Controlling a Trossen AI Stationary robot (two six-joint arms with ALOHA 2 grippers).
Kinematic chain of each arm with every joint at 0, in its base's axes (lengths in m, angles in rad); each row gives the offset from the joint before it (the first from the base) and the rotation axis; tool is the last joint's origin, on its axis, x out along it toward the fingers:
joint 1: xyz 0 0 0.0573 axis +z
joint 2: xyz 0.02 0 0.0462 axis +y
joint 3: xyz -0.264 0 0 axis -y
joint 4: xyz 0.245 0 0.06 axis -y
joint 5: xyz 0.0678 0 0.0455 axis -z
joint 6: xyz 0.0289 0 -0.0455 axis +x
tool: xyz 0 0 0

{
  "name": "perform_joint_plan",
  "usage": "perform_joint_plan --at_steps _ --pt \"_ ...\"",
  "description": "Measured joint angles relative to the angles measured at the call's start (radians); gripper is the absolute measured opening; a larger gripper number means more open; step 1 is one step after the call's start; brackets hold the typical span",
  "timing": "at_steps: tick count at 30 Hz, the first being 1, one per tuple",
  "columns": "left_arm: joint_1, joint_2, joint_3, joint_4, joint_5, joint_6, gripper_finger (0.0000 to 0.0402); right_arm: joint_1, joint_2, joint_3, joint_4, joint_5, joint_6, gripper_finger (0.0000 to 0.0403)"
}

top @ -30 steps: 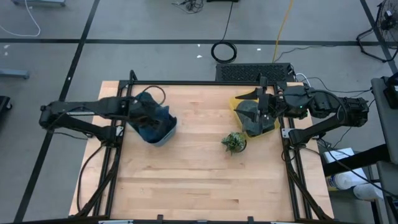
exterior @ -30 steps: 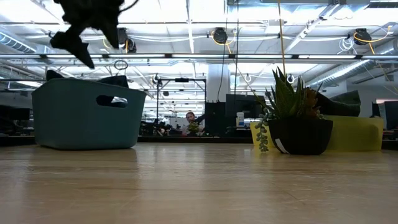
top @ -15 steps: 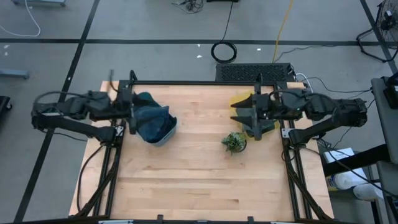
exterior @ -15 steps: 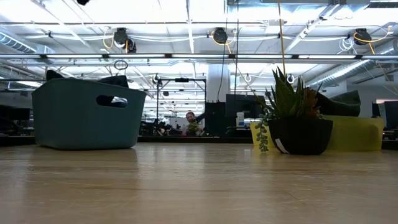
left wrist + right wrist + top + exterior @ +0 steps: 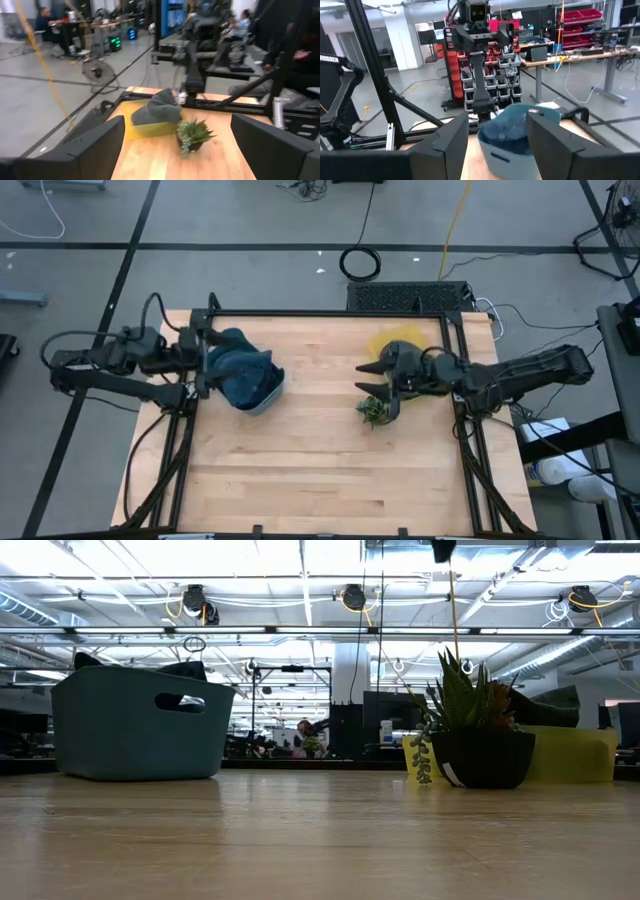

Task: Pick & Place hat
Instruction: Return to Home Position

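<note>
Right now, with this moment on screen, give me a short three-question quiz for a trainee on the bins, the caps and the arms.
1. True or false: the left gripper holds a cap between its fingers.
2. What lies in the yellow bin? A a grey cap; B a blue cap; C nothing.
3. Fill in: the potted plant stands nearer the ___ bin.
Key: 1 false, its fingers are open and empty; 2 A; 3 yellow.
</note>
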Motion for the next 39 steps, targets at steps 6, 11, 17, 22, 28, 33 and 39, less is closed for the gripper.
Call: perform_joint_plan --at_steps 6,11,17,22,28,33,39 --pt "0.026 -0.105 -0.250 0.210 0.034 -0.061 0.0370 0.000 -0.031 -0.184 0.147 0.002 0.011 0.0187" --pt "0.040 -0.209 -0.448 0.362 0.038 -0.145 0.0379 0.002 -0.074 -0.350 0.285 0.066 0.050 0.0187" --pt "0.042 -0.332 -0.641 0.462 0.037 -0.256 0.0377 0.002 -0.132 -0.520 0.515 0.081 0.073 0.0187" --pt "0.042 -0.420 -0.757 0.511 0.038 -0.310 0.0368 0.002 -0.196 -0.612 0.588 0.084 0.072 0.0187" --pt "0.041 -0.500 -0.832 0.547 0.056 -0.307 0.0368 0.002 -0.292 -0.746 0.674 0.080 0.127 0.0187" --pt "0.041 -0.539 -0.871 0.547 0.066 -0.277 0.0376 0.003 -0.371 -0.832 0.748 0.081 0.148 0.0187" --pt "0.041 -0.553 -0.917 0.556 0.075 -0.255 0.0379 0.002 -0.414 -0.837 0.672 0.153 0.110 0.0187"
